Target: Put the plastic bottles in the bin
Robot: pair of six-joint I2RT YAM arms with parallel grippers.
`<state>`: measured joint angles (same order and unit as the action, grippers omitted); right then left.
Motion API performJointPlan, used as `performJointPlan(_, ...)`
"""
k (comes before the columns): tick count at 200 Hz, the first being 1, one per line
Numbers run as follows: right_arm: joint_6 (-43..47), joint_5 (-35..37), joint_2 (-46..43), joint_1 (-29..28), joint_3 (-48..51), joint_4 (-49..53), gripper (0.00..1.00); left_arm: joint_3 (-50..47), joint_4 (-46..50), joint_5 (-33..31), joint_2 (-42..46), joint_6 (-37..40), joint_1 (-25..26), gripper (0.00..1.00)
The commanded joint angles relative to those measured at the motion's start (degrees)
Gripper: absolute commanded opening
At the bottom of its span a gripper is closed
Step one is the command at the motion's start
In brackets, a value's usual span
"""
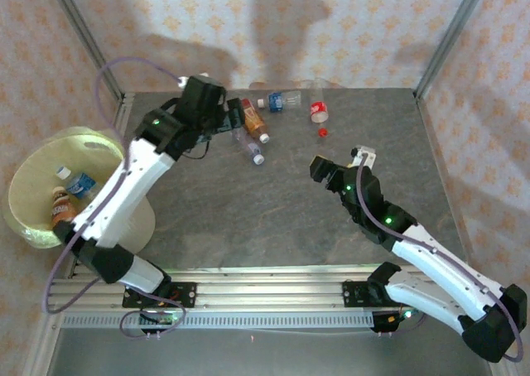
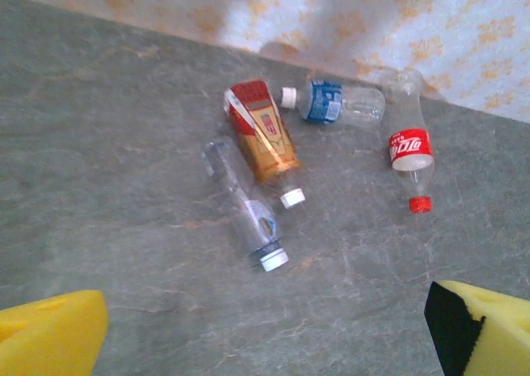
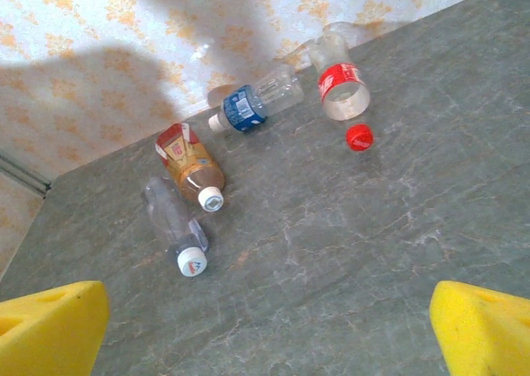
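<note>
Yellow foam pads (image 2: 50, 335) of the left gripper (image 2: 265, 333) sit nearest my lens, spread wide with nothing between them. The right gripper (image 3: 265, 330) is likewise spread and empty.

Items I count on the table:
- amber bottle (image 2: 263, 140): red-orange label, white cap, lying down. This is my landmark.
- clear bottle with a small label: white cap, just beside the amber one on its near side.
- blue-labelled bottle (image 2: 335, 103): beyond the amber one, toward the wall.
- red-labelled bottle (image 2: 408, 156): right of the amber one, apart.

Bin (image 1: 18, 202): pale, round, with a yellow-green liner, well left of the amber bottle past the table edge. It holds two bottles (image 1: 76, 182).

Surface: grey veined table (image 1: 273, 219). Cream walls (image 1: 331, 28) carry orange motifs, with metal posts (image 1: 445, 36) at the corners.

The left arm (image 1: 124, 181) covers the bin's right rim. The red cap (image 3: 358, 136) sits on its neck.
</note>
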<state>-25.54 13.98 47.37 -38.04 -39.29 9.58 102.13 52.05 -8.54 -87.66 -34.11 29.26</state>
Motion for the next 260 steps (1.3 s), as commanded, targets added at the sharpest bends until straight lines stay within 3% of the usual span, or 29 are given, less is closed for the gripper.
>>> performJointPlan(1, -0.4, 2.81, -1.63, 0.42, 1.21, 3.22, 0.99, 0.11, -5.32, 1.75, -4.23, -2.33, 0.1, 1.0)
performJointPlan(43, -0.68, 2.94, -1.85, 0.58, 1.25, 5.2, 0.99, 5.69, -4.12, 2.82, -18.0, -4.37, -2.7, 1.0)
performJointPlan(83, -0.33, 2.5, -2.11, 0.67, 0.62, 7.51, 0.99, 5.62, -10.31, 7.23, -28.08, -9.04, -5.5, 1.0)
performJointPlan(106, -1.14, 3.01, -2.62, 0.62, 0.94, 8.42, 1.0, 6.5, -11.16, 8.72, -32.99, -9.36, -6.89, 0.94)
performJointPlan(151, -1.85, 3.05, -3.25, 0.69, 2.02, 8.4, 0.99, 5.81, -16.39, 10.3, -36.82, -8.74, -8.75, 0.81)
performJointPlan(212, -1.5, 3.01, -3.43, 0.69, 1.85, 9.81, 0.99, 5.02, -16.93, 10.24, -41.06, -11.55, -9.53, 0.74)
performJointPlan(260, -1.52, 2.98, -3.86, 0.67, 2.19, 10.06, 0.99, 1.03, -20.95, 10.41, -40.24, -9.35, -9.83, 0.72)
